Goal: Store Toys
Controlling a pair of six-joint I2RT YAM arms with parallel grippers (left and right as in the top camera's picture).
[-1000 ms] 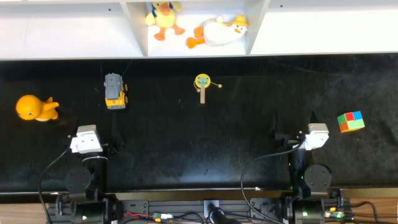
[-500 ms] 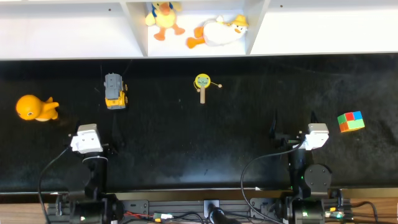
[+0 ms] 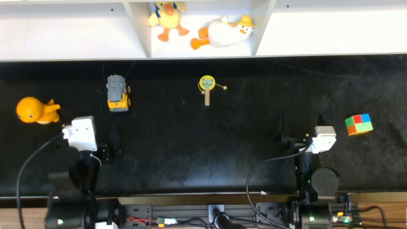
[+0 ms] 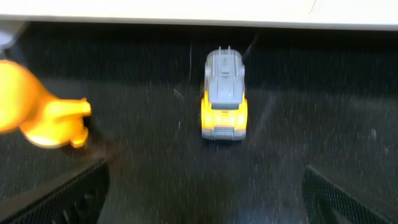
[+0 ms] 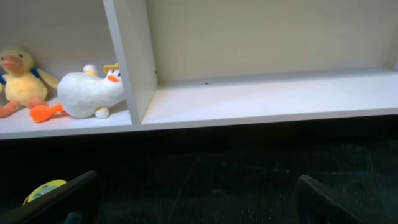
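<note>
**Four toys out on the worktop, truck lined up first**

Already stored in the middle compartment of the white shelf along the worktop's far edge: a yellow plush duck and a white plush duck, side by side. Loose on the black worktop: an orange whale toy near the left edge, a yellow-and-grey toy truck beside it toward the far edge, a small rattle drum near the middle of the far edge, and a colour cube close to the right edge.

Judged as the approach stage of a pick, with nothing grasped yet. From the left wrist: left gripper high over the worktop, fingers spread wide and empty, aimed squarely at the truck but well short of it. Whale nearer the left edge, outside that line. From the right wrist: right gripper toward the front edge, fingers likewise spread and empty, facing the shelf.

Next, probably: advance the left gripper toward the far edge until the truck sits between the fingers. Lower, then close across the narrow body rather than nose to tail. Lift clear of the shelf's lip and set down in a free compartment. Keep wide of the whale and grip above the wheels; likely to roll if nudged.
</note>
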